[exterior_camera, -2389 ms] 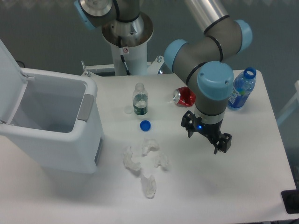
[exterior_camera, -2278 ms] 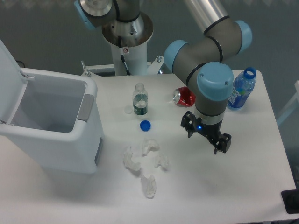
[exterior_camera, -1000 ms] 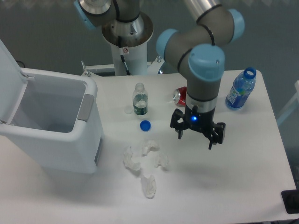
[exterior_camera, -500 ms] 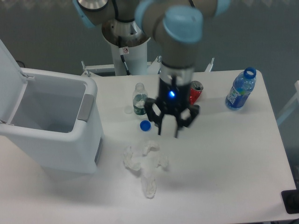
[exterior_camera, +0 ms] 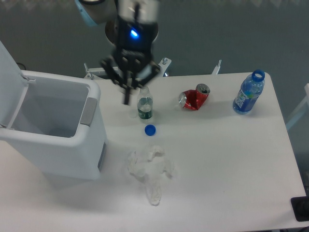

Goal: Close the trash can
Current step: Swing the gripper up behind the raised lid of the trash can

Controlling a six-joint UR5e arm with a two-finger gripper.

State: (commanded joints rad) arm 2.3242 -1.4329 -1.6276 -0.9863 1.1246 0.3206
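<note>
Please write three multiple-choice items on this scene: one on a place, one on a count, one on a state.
1. Where is the blue cap?
A. in the bin
B. on the table in front of the small clear bottle
C. on the blue bottle

2. How many bottles stand on the table?
A. one
B. two
C. four

3. The bin's lid is
A. open
B. shut
C. lying on the table

Answers:
1 B, it lies just in front of that bottle.
2 B, one clear and one blue.
3 A, it stands raised and the inside shows.

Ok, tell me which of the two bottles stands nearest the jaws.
The small clear bottle with the dark label, just below the gripper. The blue bottle stands far off at the table's right edge.
</note>
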